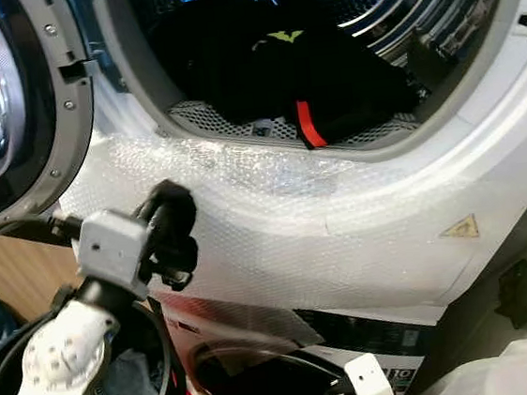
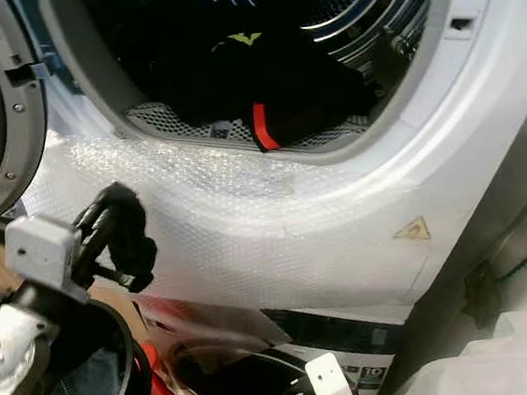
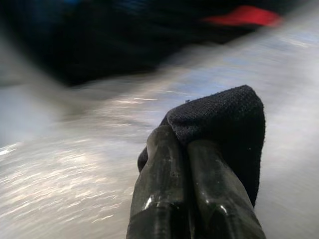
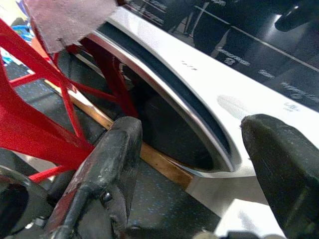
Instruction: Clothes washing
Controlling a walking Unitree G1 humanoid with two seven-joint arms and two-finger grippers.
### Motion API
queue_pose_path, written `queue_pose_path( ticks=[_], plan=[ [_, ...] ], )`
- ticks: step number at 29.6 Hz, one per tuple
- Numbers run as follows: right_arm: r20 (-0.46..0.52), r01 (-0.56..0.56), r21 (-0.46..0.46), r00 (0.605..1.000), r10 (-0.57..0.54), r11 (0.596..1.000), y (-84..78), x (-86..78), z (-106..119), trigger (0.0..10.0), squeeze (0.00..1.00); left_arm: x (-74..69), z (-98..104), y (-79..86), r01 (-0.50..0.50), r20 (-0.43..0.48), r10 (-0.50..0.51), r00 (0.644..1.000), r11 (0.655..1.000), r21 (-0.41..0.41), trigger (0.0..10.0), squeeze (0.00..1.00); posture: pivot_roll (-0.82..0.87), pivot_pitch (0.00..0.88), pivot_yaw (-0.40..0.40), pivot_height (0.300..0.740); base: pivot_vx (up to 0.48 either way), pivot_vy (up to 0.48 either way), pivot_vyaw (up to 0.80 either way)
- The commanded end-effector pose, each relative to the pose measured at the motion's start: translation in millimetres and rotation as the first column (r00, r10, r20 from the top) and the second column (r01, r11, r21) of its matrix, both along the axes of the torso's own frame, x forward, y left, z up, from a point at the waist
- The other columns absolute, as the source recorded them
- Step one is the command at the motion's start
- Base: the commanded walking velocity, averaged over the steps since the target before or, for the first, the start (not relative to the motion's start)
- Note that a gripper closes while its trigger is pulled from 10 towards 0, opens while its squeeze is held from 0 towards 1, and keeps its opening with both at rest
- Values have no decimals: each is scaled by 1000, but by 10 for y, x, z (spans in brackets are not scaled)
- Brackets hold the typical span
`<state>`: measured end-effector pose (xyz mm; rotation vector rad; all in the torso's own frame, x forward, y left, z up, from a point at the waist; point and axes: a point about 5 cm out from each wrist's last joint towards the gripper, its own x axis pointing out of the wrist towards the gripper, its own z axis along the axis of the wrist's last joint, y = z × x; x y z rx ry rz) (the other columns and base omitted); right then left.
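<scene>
Black cloth (image 3: 224,122): pinched tight in my left gripper (image 1: 175,233), weave clear at the wrist.
Right gripper (image 4: 199,159): fingers spread.
Label: "10", rest unreadable.

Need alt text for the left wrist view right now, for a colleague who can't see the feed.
The left end effector, its two black fingers shut, pinches a small black knit cloth in front of the blurred white machine front, with dark laundry and a red stripe beyond.
</scene>
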<state>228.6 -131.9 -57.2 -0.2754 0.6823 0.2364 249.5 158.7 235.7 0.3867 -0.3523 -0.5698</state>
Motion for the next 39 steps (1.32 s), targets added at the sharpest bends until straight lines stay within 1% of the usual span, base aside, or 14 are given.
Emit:
queue_pose_path(
  ticks=[1, 2, 3, 4, 7, 10, 13, 16, 18, 22, 25, 28, 31, 39],
  plan=[
    [-17, 40, 4, 999, -40, 999, -28, -25, -22, 10000, 0, -16, -8, -138, 182, -81, -175, 981, 980, 84, 10000, 0, 242, 0, 19, 740, 0, 0, 0],
    [-17, 40, 4, 999, -40, 999, -28, -25, -22, 10000, 0, -16, -8, -138, 182, -81, -175, 981, 980, 84, 10000, 0, 242, 0, 19, 740, 0, 0, 0],
    [-31, 56, 4, 998, -56, 998, -37, -70, -51, 10000, 0, 0, 94, -246, 344, -117, -329, 937, 927, 149, 10000, 0, 228, 0, 29, 740, 0, 0, 0],
    [-36, 62, 5, 997, -62, 998, -39, -88, -62, 10000, 0, 78, 211, -276, 378, -90, -368, 926, 914, 148, 10000, 0, 211, 0, 41, 740, 0, 0, 0],
    [-39, 67, 6, 997, -66, 998, -38, -101, -70, 10000, 0, 167, 348, -295, 399, -56, -395, 917, 907, 136, 10000, 0, 211, 0, 41, 740, 0, 0, 0],
    [-39, 113, 7, 993, -112, 994, -84, -110, -76, 10000, 0, 424, 768, -410, 487, 23, -494, 869, 863, 135, 10000, 0, 161, 0, 66, 740, 0, 0, 0],
    [-37, 138, 10, 990, -137, 990, -109, -116, -78, 10000, 0, 541, 958, -464, 509, 71, -521, 850, 849, 141, 10000, 0, 143, 0, 73, 740, 0, 0, 0],
    [-38, 169, 7, 985, -169, 986, -162, -150, -95, 10000, 0, 871, 1261, -508, 517, 98, -537, 838, 838, 174, 10000, 0, 109, 0, 75, 740, 0, 0, 0],
    [-43, 173, -5, 984, -173, 985, -203, -193, -116, 10000, 0, 1174, 1501, -520, 468, 90, -480, 872, 874, 127, 10000, 0, 72, 0, 96, 740, 0, 0, 0],
    [-35, 213, -12, 976, -214, 977, -278, -223, -125, 10000, 0, 1360, 1617, -500, 342, 73, -347, 935, 937, 64, 10000, 0, -3, 0, 127, 740, 0, 0, 0],
    [-30, 232, -13, 972, -233, 973, -307, -236, -127, 10000, 0, 1408, 1657, -493, 303, 70, -306, 950, 952, 51, 10000, 0, -26, 0, 136, 740, 0, 0, 0],
    [-31, 301, -15, 953, -302, 953, -405, -375, -180, 10000, 0, 1517, 1647, -465, 152, 47, -153, 987, 988, 29, 10000, 0, -88, 0, 155, 740, 0, 0, 0],
    [-62, 330, -38, 941, -332, 943, -477, -613, -273, 10000, 0, 1591, 1612, -392, 19, 51, -19, 999, 1000, 0, 10000, 0, -125, 0, 156, 740, 0, 0, 0],
    [-79, 364, -67, 926, -369, 929, -587, -847, -339, 10000, 0, 1680, 1480, -202, -182, 21, 184, 983, 980, -76, 10000, 0, -186, 0, 162, 740, 0, 0, 0]
  ],
)
